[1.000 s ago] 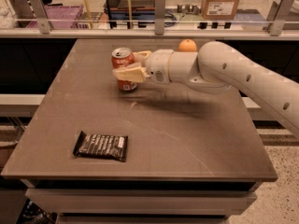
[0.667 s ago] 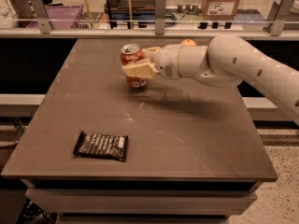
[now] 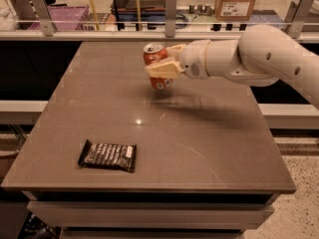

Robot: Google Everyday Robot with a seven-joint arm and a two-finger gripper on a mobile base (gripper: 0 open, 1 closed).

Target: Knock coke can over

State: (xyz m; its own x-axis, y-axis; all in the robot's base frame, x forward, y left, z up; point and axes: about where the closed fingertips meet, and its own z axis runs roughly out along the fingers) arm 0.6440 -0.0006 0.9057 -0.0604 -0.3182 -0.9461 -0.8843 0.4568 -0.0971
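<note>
We see the gripper (image 3: 160, 59) over the back part of the desk (image 3: 209, 148), a little to the left of the middle of the far edge. It is pinching the coke can (image 3: 155, 55) between its two cream-coloured fingers (image 3: 161, 69). One finger lies across the front of the can, and the other shows only partly at the can's right side.

The coke can is red-orange with a silver top and a white patch near its bottom. It is not upright: the top leans toward the left edge of the desk and the bottom points toward the right. A soft shadow lies on the desk in front of the can. The bottom hangs above the surface.

The white arm (image 3: 259, 54) comes in from the right edge of the desk and runs along the far edge to the gripper. It casts a long shadow on the brown surface.

A black snack wrapper (image 3: 107, 155) lies flat near the front left corner of the desk, well apart from the can and the gripper.

Behind the far edge there is a rail, and behind it a cardboard box (image 3: 238, 1) at the right and a purple crate (image 3: 55, 16) at the left.
</note>
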